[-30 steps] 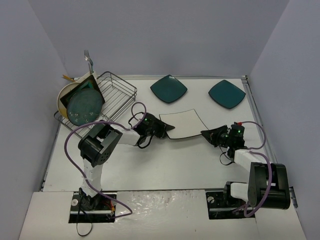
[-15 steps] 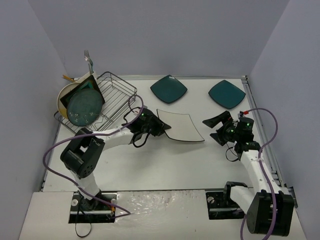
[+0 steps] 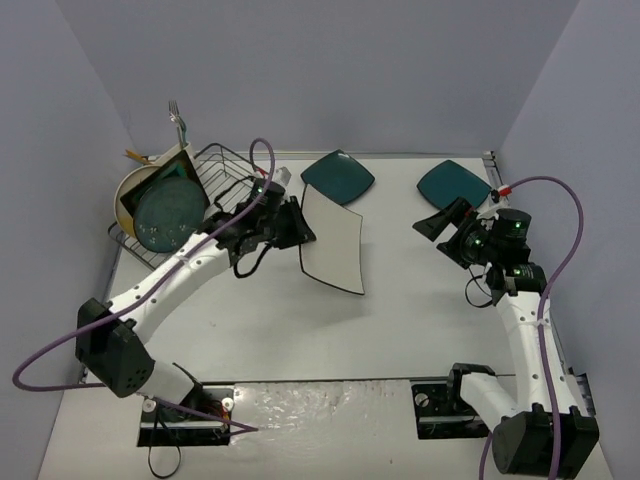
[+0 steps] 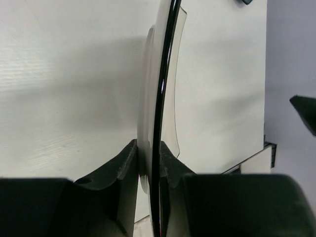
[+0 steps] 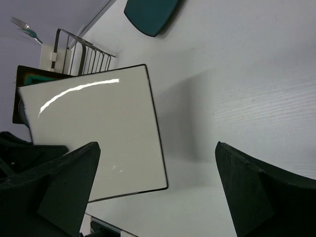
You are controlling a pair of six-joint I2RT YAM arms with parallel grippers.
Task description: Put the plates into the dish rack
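Note:
My left gripper (image 3: 298, 226) is shut on the left edge of the white square plate (image 3: 333, 246), which it holds up on edge above the table, just right of the dish rack (image 3: 238, 180). In the left wrist view the plate's thin dark rim (image 4: 160, 98) runs up between both fingers (image 4: 127, 163). The rack holds a round grey-blue plate (image 3: 170, 216), a cream plate (image 3: 126, 196) and a brown-rimmed square plate (image 3: 176, 160). Two dark teal plates (image 3: 338, 177) (image 3: 458, 182) lie flat at the back. My right gripper (image 3: 446, 232) stands open and empty, right of the white plate (image 5: 94, 133).
A fork (image 3: 176, 118) stands in the caddy at the rack's back corner. The rack's right half (image 5: 81, 52) shows bare wires. Grey walls close in the table on the left, back and right. Purple cables loop off both arms.
The left arm has lifted the white plate off the table, tipped it onto its edge and carried it back toward the rack. The right gripper has opened and drawn back to the right.

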